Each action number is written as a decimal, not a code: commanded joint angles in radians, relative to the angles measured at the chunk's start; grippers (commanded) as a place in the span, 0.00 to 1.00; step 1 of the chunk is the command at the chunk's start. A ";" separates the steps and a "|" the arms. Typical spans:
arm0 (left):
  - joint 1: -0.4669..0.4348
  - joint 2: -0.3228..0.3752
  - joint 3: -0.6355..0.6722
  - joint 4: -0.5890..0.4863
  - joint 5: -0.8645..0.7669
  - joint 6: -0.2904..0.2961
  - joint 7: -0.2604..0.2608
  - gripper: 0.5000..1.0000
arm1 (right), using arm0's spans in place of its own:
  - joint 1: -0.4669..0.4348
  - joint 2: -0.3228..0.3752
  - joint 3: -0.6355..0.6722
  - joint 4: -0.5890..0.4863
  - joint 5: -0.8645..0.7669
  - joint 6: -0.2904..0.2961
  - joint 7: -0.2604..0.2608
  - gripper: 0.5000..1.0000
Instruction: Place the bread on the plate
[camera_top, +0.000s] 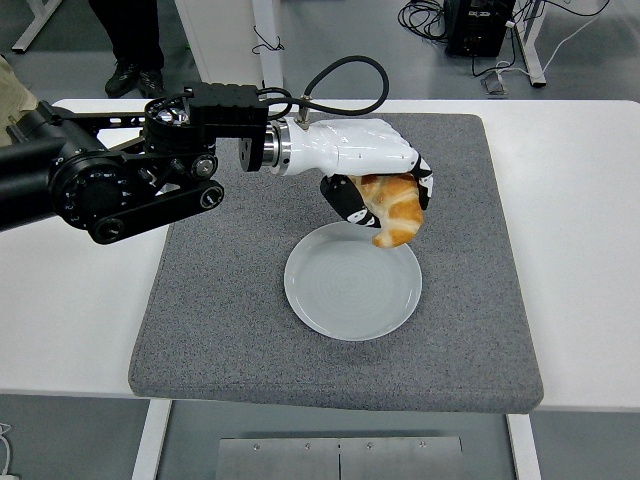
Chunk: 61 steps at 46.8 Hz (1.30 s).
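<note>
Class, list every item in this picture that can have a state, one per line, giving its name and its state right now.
Left hand: shut on the bread, above the plate's far edge.
Bread: held in the air, not yet on the plate.
Plate: empty, flat on the grey mat.
Grey mat: flat on the white table.
Right hand: not in view.

The left arm reaches in from the left edge, its white hand (385, 195) palm-down with fingers curled closed.
</note>
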 joint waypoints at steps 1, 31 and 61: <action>0.020 -0.013 0.015 0.000 0.002 0.012 0.001 0.00 | 0.000 0.000 0.000 0.000 0.000 0.000 0.000 1.00; 0.138 -0.014 0.052 0.042 0.088 0.057 -0.002 0.00 | 0.000 0.000 0.000 0.000 0.000 0.000 0.000 1.00; 0.216 -0.017 0.050 0.065 0.076 0.107 -0.002 0.00 | 0.000 0.000 0.000 0.000 0.000 0.000 0.000 1.00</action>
